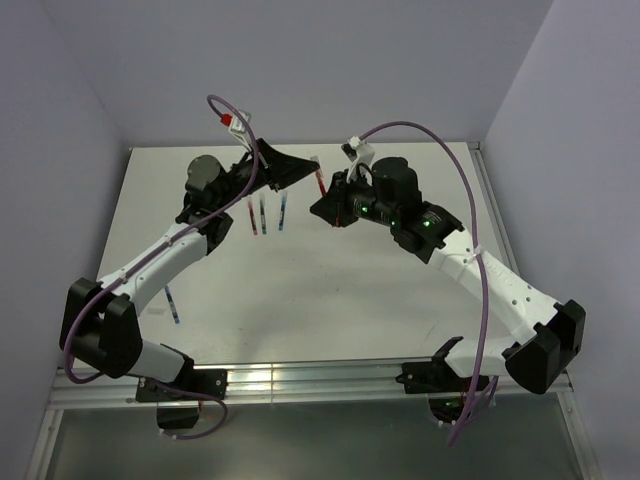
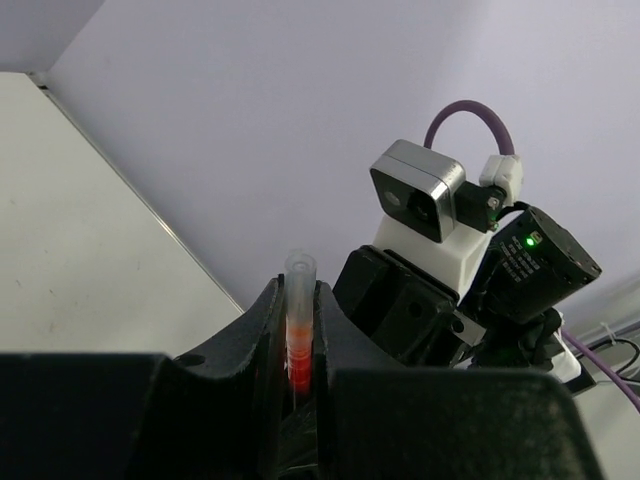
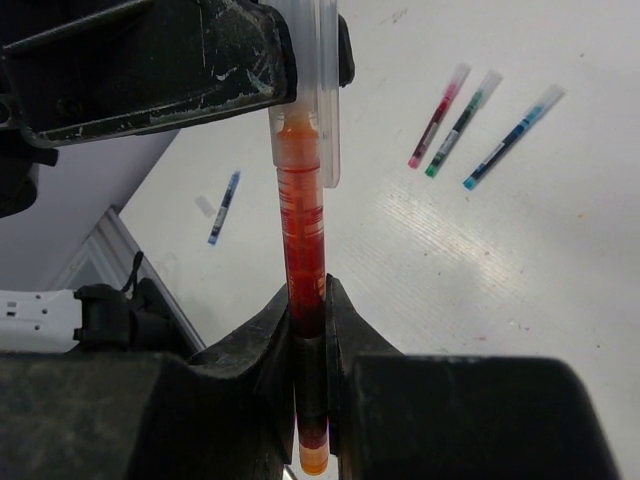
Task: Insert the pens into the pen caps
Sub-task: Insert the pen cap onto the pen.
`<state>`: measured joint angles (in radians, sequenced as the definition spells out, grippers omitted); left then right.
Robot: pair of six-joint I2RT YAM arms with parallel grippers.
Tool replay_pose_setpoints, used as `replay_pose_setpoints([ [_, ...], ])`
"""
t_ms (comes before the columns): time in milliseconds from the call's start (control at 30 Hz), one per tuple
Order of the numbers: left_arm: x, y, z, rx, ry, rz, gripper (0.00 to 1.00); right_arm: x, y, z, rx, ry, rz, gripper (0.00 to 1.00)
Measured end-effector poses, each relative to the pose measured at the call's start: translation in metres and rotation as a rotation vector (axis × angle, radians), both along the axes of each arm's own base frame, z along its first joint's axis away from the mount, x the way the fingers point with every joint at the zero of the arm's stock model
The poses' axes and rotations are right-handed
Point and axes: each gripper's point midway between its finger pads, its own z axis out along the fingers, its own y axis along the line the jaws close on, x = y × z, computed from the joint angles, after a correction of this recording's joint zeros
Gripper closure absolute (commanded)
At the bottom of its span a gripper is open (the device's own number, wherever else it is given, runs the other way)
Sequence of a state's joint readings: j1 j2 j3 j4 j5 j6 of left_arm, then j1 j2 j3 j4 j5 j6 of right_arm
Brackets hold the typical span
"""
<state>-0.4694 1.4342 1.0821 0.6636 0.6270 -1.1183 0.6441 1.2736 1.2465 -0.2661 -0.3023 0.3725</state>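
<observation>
Mid-insertion: right gripper [image 3: 308, 330] clamps red pen [image 3: 303, 235], tip part way into clear cap [image 3: 322, 110] pinched by left gripper [image 2: 300, 340]; three pens [image 3: 460, 125] look capped, blue pen [image 3: 222, 206] apparently left.

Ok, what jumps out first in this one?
The grippers meet in mid-air over the white table: the right gripper is shut on a slim red plastic pen, whose upper end sits inside a clear plastic cap clamped by the left gripper. Three more lie side by side on the table, a pink-red pen, a green pen and a blue pen, with a second blue pen apart at the near left.
</observation>
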Motion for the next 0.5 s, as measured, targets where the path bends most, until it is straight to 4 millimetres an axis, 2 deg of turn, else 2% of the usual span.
replay_pose_setpoints([
  [233,0.001,-0.003,-0.007,0.037,0.022,0.046,1.0,0.004,-0.006,-0.008,-0.054,-0.028,-0.042,1.0],
  [500,0.008,-0.007,-0.024,0.115,0.073,0.125,1.0,0.012,-0.012,-0.025,-0.154,-0.033,-0.115,1.0],
])
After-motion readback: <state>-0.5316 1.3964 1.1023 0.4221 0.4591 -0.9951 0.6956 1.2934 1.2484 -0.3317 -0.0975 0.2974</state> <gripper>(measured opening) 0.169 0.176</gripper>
